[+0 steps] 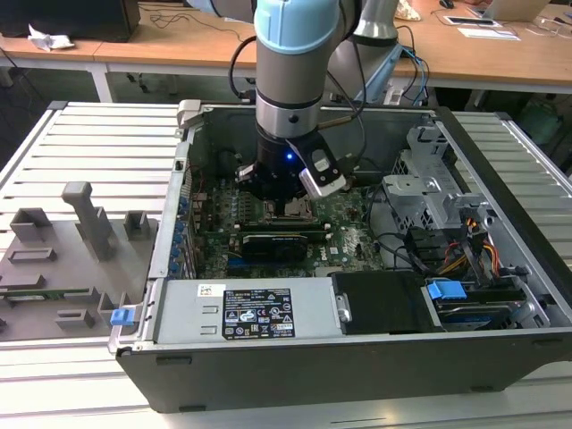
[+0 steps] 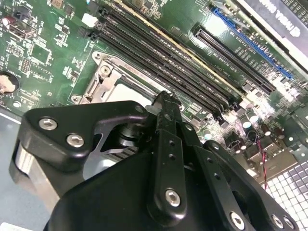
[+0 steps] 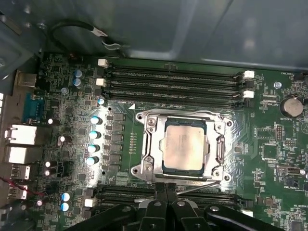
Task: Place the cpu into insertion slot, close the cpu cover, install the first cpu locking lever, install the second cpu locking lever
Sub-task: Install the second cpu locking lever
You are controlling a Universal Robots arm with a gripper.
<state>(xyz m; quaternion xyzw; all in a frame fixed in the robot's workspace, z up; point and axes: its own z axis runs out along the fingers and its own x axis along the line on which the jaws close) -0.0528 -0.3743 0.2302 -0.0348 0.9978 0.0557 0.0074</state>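
cpu [image 3: 183,148]: flat square chip with a silvery-grey top, seated in the slot on the green board [image 3: 269,144].
cover [image 3: 185,117]: thin silvery frame, lying flat around the cpu, which shows through its square window.
slot [image 3: 164,169]: a dark edge shows just inside the cover window.
claw [image 3: 166,190]: fingers pressed together, holding nothing, tips at the cover's near edge beside a thin metal lever [image 3: 199,186].
case [image 1: 500,179]: open, on the slatted bench [image 1: 98,143].
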